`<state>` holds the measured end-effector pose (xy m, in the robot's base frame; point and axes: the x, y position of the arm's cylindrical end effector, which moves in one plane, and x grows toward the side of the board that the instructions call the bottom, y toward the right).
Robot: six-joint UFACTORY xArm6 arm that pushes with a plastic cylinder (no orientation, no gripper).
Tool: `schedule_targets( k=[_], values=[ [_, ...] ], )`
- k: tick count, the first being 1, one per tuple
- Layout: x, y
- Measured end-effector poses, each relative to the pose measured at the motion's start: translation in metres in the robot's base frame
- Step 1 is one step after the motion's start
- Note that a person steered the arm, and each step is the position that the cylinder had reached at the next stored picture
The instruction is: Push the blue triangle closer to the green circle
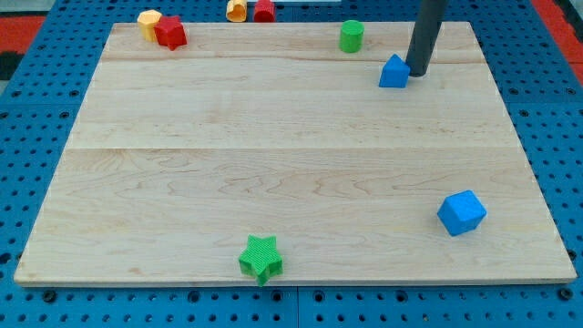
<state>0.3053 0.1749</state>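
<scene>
Pale wood is making up the board (273, 164), which is lying on a blue perforated surface (36, 109) that is showing all around it. At the view's top left, a yellow block (148, 20) is sitting on the board's far corner, and a red block (170, 33) is pressing against its right side; the shapes of both are hard to make out. Further right along the top edge, just off the board, an orange block (237, 10) and a second red block (264, 10) are standing side by side, partly cut off by the frame. Near the view's bottom, left of centre, a green star (261, 258) is resting close to the board's near edge, well apart from everything else. Moving right, the green circle (352, 35) is standing upright near the top edge. The blue triangle (393, 71) is lying just below and to the right of it, near but not touching. My tip (418, 74) is resting on the board right against the triangle's right side, with the dark rod rising toward the view's top. There is no pincer on this rod, so nothing is being clenched or released; the tip is only touching. Toward the bottom right, a blue cube is sitting alone.
</scene>
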Motion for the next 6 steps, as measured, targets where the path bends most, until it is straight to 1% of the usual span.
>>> schedule_targets(
  k=[1, 3, 5, 6],
  values=[
    [0.01, -0.032],
    [0.023, -0.068],
    [0.052, -0.073],
    [0.051, -0.105]
  ],
)
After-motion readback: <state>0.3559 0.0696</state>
